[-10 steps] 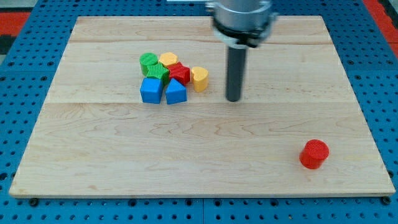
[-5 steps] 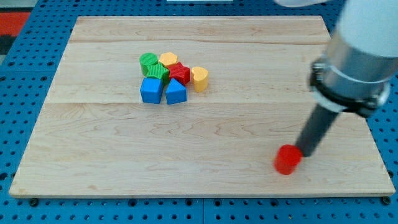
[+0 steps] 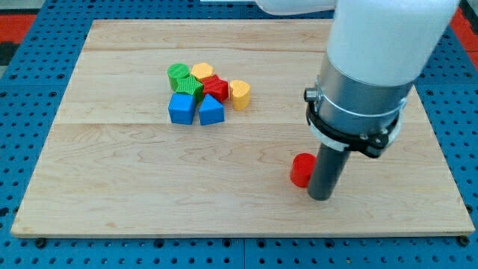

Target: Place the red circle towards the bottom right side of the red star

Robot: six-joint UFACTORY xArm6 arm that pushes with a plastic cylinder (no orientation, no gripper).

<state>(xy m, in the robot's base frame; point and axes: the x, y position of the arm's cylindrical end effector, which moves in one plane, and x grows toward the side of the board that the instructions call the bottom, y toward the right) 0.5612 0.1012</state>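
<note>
The red circle point(image 3: 301, 169) lies on the wooden board point(image 3: 149, 179), right of centre and towards the view's bottom. My tip point(image 3: 320, 197) touches its right side and partly hides it. The red star point(image 3: 215, 87) sits in a cluster of blocks at the view's upper left, far from the circle. The rod and arm body rise above the tip and cover the board's right part.
Around the red star lie a green circle point(image 3: 178, 74), a green block point(image 3: 192, 87), an orange-yellow block point(image 3: 202, 72), a yellow heart point(image 3: 239, 94), a blue cube point(image 3: 181, 109) and a blue block point(image 3: 210, 111). Blue pegboard point(image 3: 22, 112) surrounds the board.
My tip swung from beside the cluster to the board's lower right, reached the red circle's right side and has pushed it leftwards and slightly up. The cluster has not moved.
</note>
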